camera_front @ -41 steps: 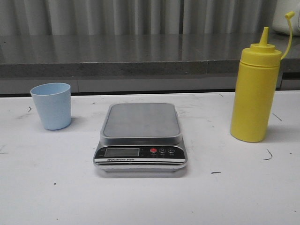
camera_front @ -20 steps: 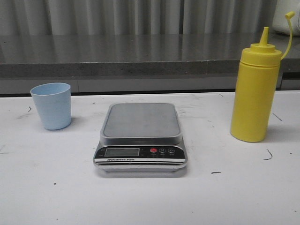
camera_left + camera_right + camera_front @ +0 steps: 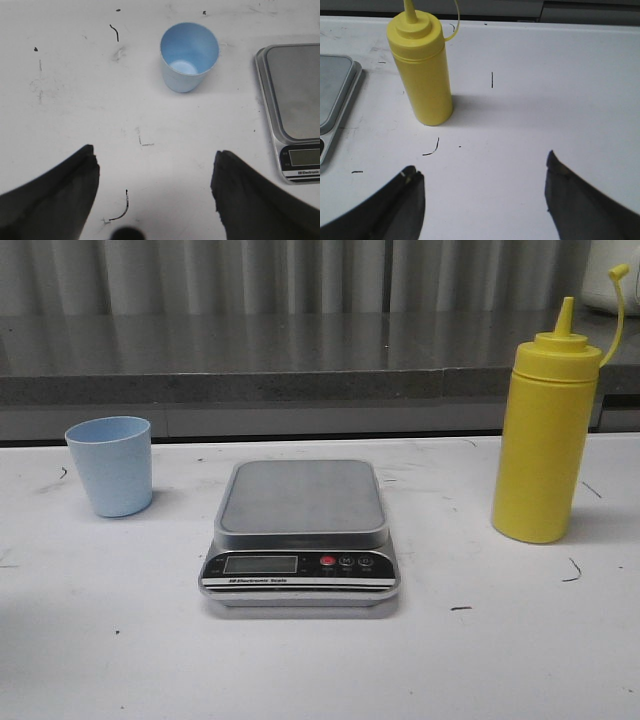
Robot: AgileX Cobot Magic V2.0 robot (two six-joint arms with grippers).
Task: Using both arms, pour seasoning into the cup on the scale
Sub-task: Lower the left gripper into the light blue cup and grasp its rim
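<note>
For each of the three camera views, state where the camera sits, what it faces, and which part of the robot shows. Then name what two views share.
Front: ahead over the table, facing cup, scale and bottle; no robot parts.
Left wrist: above the table, facing cup and scale edge; open left end effector.
Right wrist: above the table, facing bottle and scale edge; open right end effector.
Both wrist views share the scale.

**Surfaces in front of you**

Your scale (image 3: 300, 530) has a brushed, matt metal platform and a glossy black front panel. The seasoning (image 3: 545, 430) bottle looks like smooth yellow plastic with a soft sheen. The cup (image 3: 110, 465) is pale blue plastic, smooth and matt. The counter (image 3: 500, 660) is white, matt, scuffed with dark marks. You see dull black gripper fingers (image 3: 55, 195).
</note>
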